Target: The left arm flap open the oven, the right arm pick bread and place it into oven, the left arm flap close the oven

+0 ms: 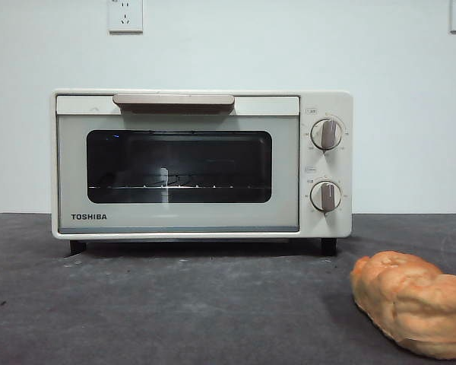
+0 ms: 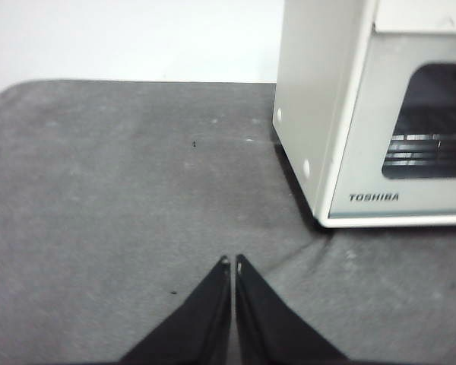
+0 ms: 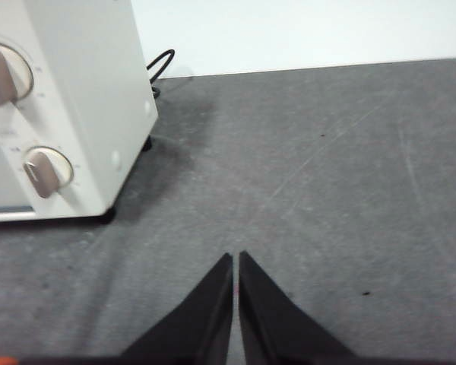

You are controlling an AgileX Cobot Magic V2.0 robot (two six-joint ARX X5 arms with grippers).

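Note:
The cream-white TOSHIBA oven [image 1: 201,163] stands on the dark grey table with its glass door shut, beige handle [image 1: 173,101] along the top and a wire rack visible inside. The golden-orange bread [image 1: 414,303] lies on the table at the front right, well in front of the oven's knob side. In the left wrist view my left gripper [image 2: 232,263] is shut and empty over bare table, off the oven's [image 2: 372,114] left front corner. Over bare table off the oven's [image 3: 61,106] knob side, my right gripper [image 3: 235,258] is also shut and empty. Neither arm shows in the front view.
Two round knobs [image 1: 327,134] sit on the oven's right panel. A black cable [image 3: 158,65] runs behind the oven. A white wall with sockets [image 1: 125,15] stands behind the table.

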